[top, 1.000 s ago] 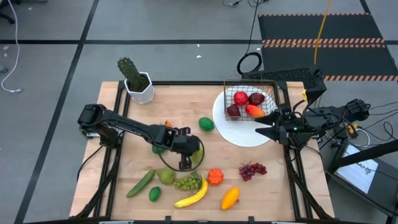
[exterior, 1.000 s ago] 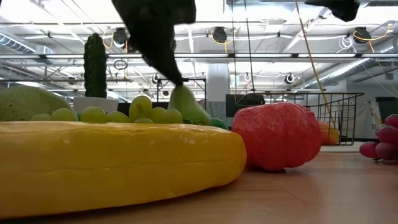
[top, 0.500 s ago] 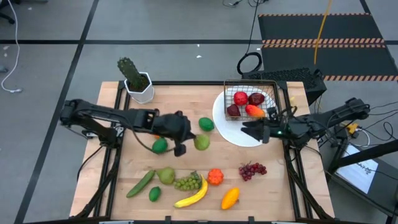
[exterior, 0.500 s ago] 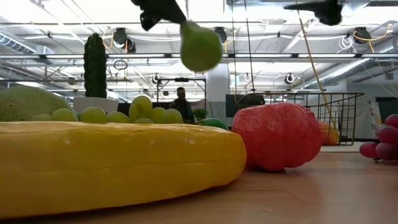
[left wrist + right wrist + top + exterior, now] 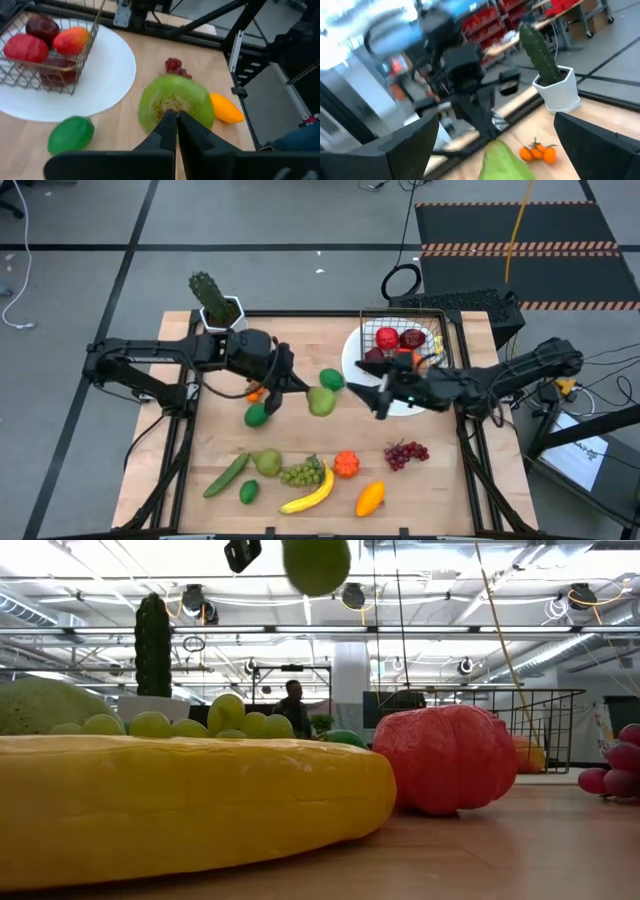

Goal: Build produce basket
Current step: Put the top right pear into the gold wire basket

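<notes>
My left gripper (image 5: 298, 387) hangs above the table's middle, shut on a green pear (image 5: 322, 402). In the low view the pear (image 5: 316, 562) floats high above the table. My right gripper (image 5: 372, 396) reaches over the white plate (image 5: 400, 402), open, its fingers pointing toward the table's left at the pear and standing short of it. The wire basket (image 5: 405, 340) sits on the plate's far part with red apples and a mango-coloured fruit inside. More produce lies at the near edge: banana (image 5: 310, 495), green grapes (image 5: 302, 473), purple grapes (image 5: 406, 452), cucumber (image 5: 226, 475). My left gripper pinches the pear between its two fingertips at one end, on a brown-speckled patch (image 5: 167, 106). The fingers come slanting down from the table's left. The pear hangs past the fingertips, lifted clear of the table.
A potted cactus (image 5: 215, 305) stands at the far left corner. A lime (image 5: 331, 379) (image 5: 256, 415) and small oranges (image 5: 255, 392) lie by the left arm, another lime near the plate. A second pear (image 5: 266, 462), a red-orange fruit (image 5: 346, 464) and a mango (image 5: 370, 498) lie near the front.
My left gripper has risen from beside the green grapes with the pear and drawn toward the table's far edge; the pear is now lifted clear. My right gripper has gone from the plate's right edge toward the table's left, toward the pear, staying open.
</notes>
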Robot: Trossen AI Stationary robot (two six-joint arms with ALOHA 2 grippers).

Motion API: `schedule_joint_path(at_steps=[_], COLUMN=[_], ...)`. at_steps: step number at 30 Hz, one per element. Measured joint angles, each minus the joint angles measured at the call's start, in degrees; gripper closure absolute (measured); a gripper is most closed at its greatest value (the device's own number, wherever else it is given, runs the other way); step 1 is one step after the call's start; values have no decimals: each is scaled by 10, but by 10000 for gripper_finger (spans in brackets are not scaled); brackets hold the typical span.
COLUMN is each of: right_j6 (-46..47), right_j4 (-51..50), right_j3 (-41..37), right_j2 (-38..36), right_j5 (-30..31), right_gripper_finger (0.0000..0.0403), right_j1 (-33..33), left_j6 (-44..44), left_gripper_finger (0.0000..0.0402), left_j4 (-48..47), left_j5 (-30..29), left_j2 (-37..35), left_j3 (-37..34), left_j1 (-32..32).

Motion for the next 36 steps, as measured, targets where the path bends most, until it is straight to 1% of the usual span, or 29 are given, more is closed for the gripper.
schedule_joint_path(at_steps=[4,6,8,12,16,22,27,29,33,36], right_j6=[-15,-13,-3,2,-10,-15,-46,-63,-75,-75], right_j4=[-176,-249,-292,-304,-302,-301,-299,-299,-299,-297], right_j3=[127,175,200,204,204,204,204,204,204,202], right_j2=[59,82,97,117,138,163,168,168,168,168], right_j5=[-48,-90,-151,-278,-381,-499,-598,-625,-658,-670], right_gripper_finger=[12,16,24,40,59,80,90,93,97,99], right_j1=[-29,-52,-77,-127,-170,-225,-251,-257,-269,-271], left_j6=[6,12,15,12,10,7,23,39,51,50], left_gripper_finger=[395,391,391,398,389,397,388,390,397,390], left_j4=[8,2,5,4,5,4,4,3,3,5], left_j5=[9,9,7,5,-1,-2,-3,-3,-2,-3], left_j2=[5,7,6,6,5,6,6,6,6,6], left_j3=[0,0,0,0,0,0,0,0,0,0], left_j1=[11,15,19,26,26,25,19,13,6,5])
